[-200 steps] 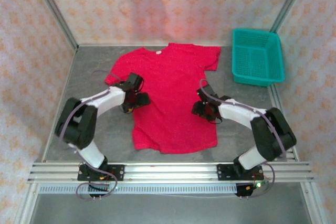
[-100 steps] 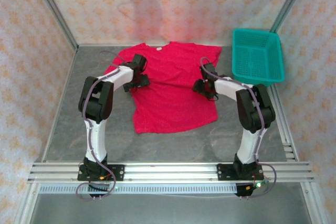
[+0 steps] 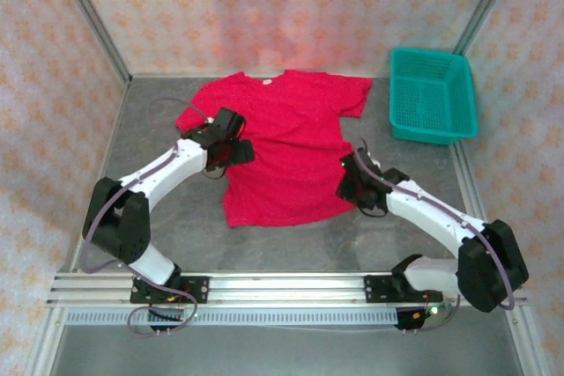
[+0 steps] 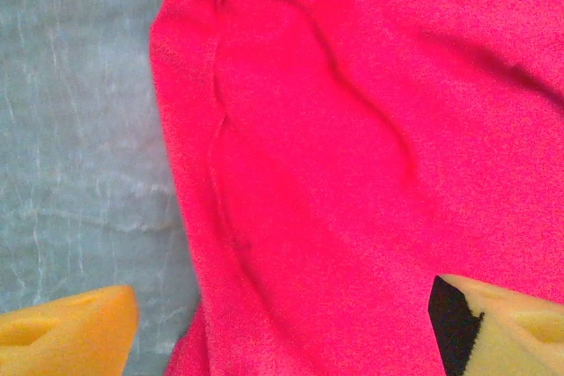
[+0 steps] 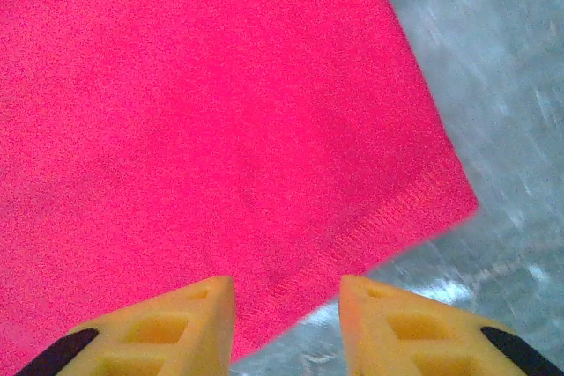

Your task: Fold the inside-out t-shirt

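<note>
Top external: red t-shirt [image 3: 286, 143] on worktop [image 3: 291, 244], collar toward far wall, long axis near-far. My left jaws wide apart over left edge; right jaws parted at hem corner.

The t-shirt [image 3: 291, 143] was soft, matt red cloth, the tabletop [image 3: 291, 248] smooth mottled grey, the basket [image 3: 427, 134] teal plastic mesh.

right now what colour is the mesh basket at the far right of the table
The basket is teal, clearest in the top external view.
</note>
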{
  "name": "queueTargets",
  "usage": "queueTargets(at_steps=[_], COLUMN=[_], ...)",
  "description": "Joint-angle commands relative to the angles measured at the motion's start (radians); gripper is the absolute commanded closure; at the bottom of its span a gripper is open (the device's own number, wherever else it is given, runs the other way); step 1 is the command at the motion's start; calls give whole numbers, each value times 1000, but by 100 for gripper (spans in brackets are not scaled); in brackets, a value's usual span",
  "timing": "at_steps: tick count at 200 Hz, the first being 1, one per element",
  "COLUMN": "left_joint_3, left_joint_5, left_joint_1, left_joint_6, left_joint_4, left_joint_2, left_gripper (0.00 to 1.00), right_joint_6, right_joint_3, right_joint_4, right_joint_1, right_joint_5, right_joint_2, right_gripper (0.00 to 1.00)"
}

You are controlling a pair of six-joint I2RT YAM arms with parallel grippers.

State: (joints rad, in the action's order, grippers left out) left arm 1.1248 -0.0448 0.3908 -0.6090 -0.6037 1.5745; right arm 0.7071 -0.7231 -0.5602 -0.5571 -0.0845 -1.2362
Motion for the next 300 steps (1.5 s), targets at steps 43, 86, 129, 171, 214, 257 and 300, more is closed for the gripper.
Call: queueTargets(at_steps=[43, 86, 129, 171, 214, 257, 300], left_joint_3=[-53, -65, -39, -46, -158, -335, -398], left_joint_5=[2, 5, 4, -50, -83, -46, 130], left_joint_1=[-6, -6, -6, 5, 164, 378, 549], left_joint_6=[-40, -41, -33, 25, 201, 419, 499], left_joint_4=[11, 4, -30, -23, 140, 438, 619], left_joint_2=[-30, -45, -80, -162, -290, -359, -314], left_gripper=[13, 13, 13, 14, 14, 7, 0], right_joint_6=[117, 131, 147, 125, 109, 120, 188], right_joint_3=[-9, -39, -38, -119, -214, -220, -178], right_joint_4=[66, 69, 68, -57, -133, -77, 51], right_joint_1=[-55, -86, -95, -96, -93, -53, 37], right_joint_5=[52, 53, 50, 62, 56, 15, -125], right_joint_2=[-148, -238, -248, -139, -56, -65, -32], right_gripper=[63, 62, 98, 100, 100, 100, 100])
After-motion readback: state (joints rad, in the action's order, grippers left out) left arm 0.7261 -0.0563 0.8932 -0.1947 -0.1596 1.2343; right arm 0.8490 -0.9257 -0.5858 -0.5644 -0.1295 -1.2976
